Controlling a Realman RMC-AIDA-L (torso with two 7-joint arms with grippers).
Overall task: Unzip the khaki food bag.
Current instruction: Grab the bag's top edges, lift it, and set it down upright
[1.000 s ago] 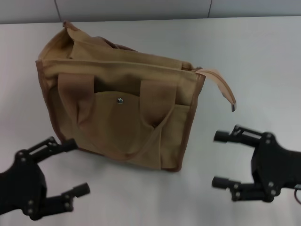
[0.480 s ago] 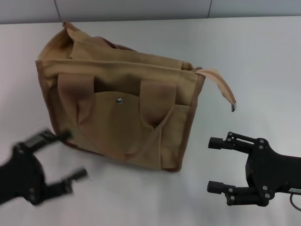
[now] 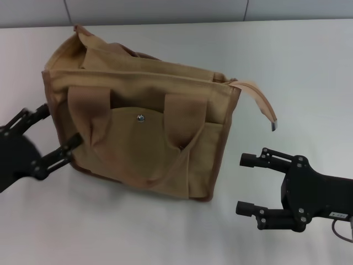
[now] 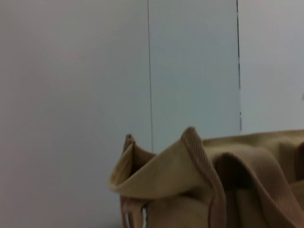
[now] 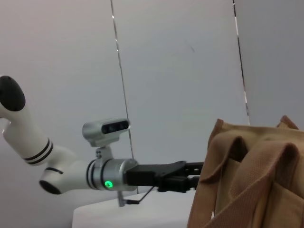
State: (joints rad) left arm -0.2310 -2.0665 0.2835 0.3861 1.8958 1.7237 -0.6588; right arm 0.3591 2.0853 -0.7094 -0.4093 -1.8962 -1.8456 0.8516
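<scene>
The khaki food bag (image 3: 143,138) stands upright in the middle of the white table, its front pocket with a metal snap (image 3: 140,117) facing me. Two brown handles hang down its front. Its top zipper runs along the top edge, and a tan strap with a metal end (image 3: 263,105) curls off the right corner. My left gripper (image 3: 55,130) is open right beside the bag's left edge, at its lower half. My right gripper (image 3: 245,185) is open on the table, to the right of the bag's lower corner and apart from it. In the left wrist view the bag's (image 4: 213,185) top corner fills the lower part.
The white table (image 3: 309,72) stretches right of and behind the bag. A grey panelled wall (image 3: 165,11) runs along the back. In the right wrist view my left arm (image 5: 61,166) reaches toward the bag (image 5: 247,175).
My left gripper has come down from the table's front left and moved in to the bag's left edge. The right gripper has slid slightly left and down. The bag has not moved.
</scene>
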